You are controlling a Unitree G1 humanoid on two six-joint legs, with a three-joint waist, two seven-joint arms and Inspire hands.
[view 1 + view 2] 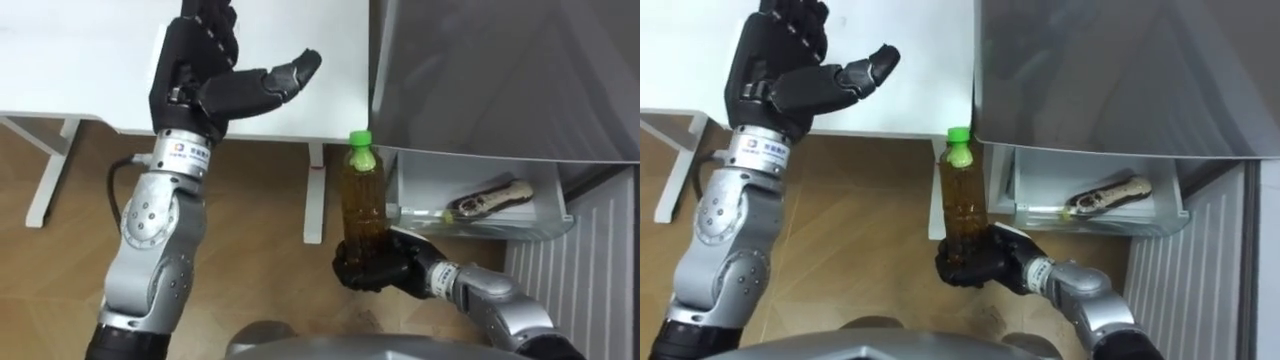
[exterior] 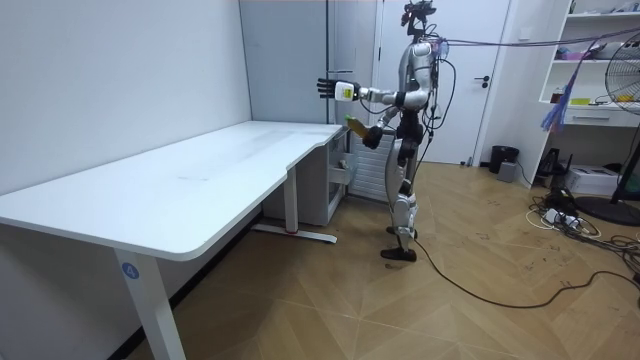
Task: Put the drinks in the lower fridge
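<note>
A: Which way is the bottle (image 1: pixel 363 195) pointing?

B: Its long axis runs aslant, with the green cap (image 1: pixel 360 140) on top and the base down in the right hand (image 1: pixel 375 268). It is clearly tilted, the cap leaning away from the robot.

A: How is it held?

B: The dark fingers are clamped round its lower part. The bottle is in the air over the wooden floor (image 1: pixel 260 200), just in front of the grey fridge (image 1: pixel 500 70), between the white table (image 1: pixel 80 60) and the clear drawer (image 1: pixel 480 228) that shows low in the fridge.

A: What does it look like?

B: It is clear plastic, filled nearly to the neck with an amber-brown drink, and has a bright green screw cap.

A: And the count?

B: There is one bottle, one table and one drawer. One long, pale brown thing (image 1: pixel 490 197) lies in the drawer, and I cannot tell what it is.

A: And the left hand (image 1: pixel 215 75)?

B: It is raised over the table's edge, fingers apart and loosely bent, thumb out, holding nothing. In the room view the robot stands upright at the table's far end, beside the fridge.
</note>
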